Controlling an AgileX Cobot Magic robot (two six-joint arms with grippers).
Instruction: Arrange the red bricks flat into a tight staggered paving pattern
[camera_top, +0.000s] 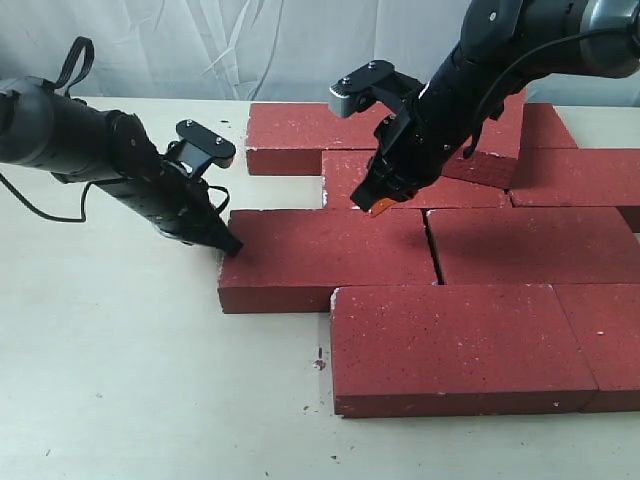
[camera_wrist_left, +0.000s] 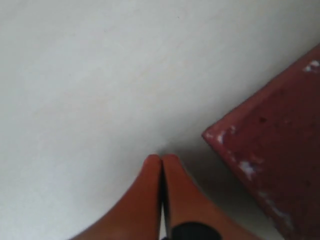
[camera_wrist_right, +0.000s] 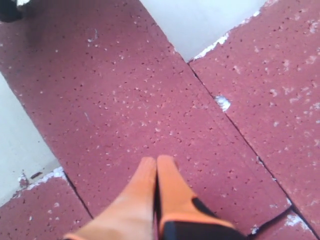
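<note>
Several red bricks lie flat in staggered rows on the pale table (camera_top: 120, 380). One more brick (camera_top: 500, 140) rests tilted at the back, partly behind the right arm. My left gripper (camera_top: 230, 247) (camera_wrist_left: 161, 158) is shut and empty, low on the table at the left end of the middle-row brick (camera_top: 330, 260) (camera_wrist_left: 272, 165). My right gripper (camera_top: 381, 205) (camera_wrist_right: 157, 160) is shut and empty, tips just over the far edge of that same brick (camera_wrist_right: 125, 100), beside the second-row brick (camera_top: 440, 185) (camera_wrist_right: 270, 75). Whether either gripper touches the brick, I cannot tell.
A wide front brick (camera_top: 450, 345) and its right neighbour (camera_top: 605, 340) sit closest to the table's near edge. A back-left brick (camera_top: 310, 135) leaves a bare gap of table (camera_top: 280, 192) before the middle row. White fabric (camera_top: 250, 50) hangs behind the table.
</note>
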